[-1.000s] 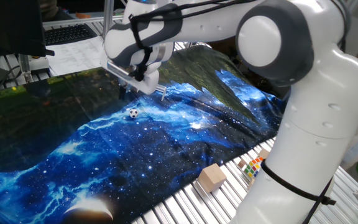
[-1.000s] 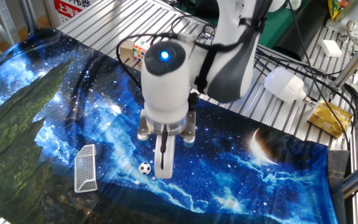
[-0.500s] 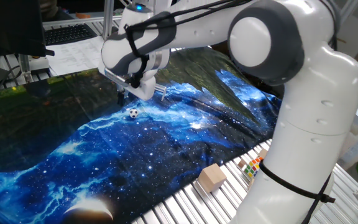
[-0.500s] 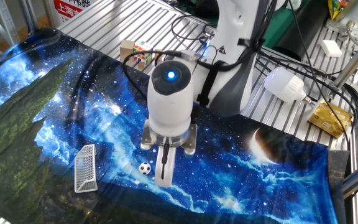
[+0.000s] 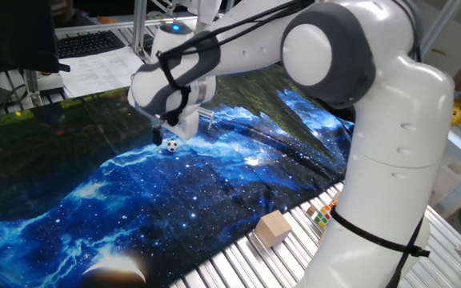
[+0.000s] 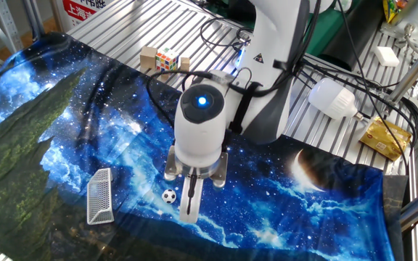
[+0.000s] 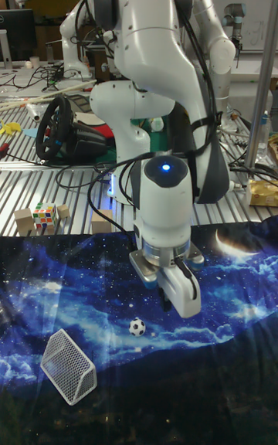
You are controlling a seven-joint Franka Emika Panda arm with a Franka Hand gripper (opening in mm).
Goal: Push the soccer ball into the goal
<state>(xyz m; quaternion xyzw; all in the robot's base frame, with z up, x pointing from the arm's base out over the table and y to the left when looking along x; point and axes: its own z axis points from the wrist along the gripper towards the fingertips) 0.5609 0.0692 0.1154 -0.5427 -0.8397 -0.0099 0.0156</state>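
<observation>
The soccer ball (image 6: 168, 195) is a tiny white ball with black patches, lying on the blue galaxy cloth (image 6: 281, 188). It also shows in the other views as the soccer ball (image 5: 171, 146) (image 7: 137, 327). The goal (image 6: 101, 196) is a small silvery mesh frame lying to the ball's left, a few ball-widths away; the tall view shows the goal (image 7: 68, 366) too. My gripper (image 6: 189, 209) hangs low just to the ball's right, on the side away from the goal. Its fingers (image 7: 185, 298) are pressed together and hold nothing. It does not touch the ball.
A tan wooden block (image 6: 148, 56) and a multicoloured puzzle cube (image 6: 167, 58) stand on the metal slats past the cloth's far edge. A white bulb-shaped lamp (image 6: 332, 98) and cables lie at the right. The arm's big white links (image 5: 390, 136) loom over the cloth.
My gripper has dropped lower and shifted slightly, staying just beside the ball. The ball and the goal have not moved.
</observation>
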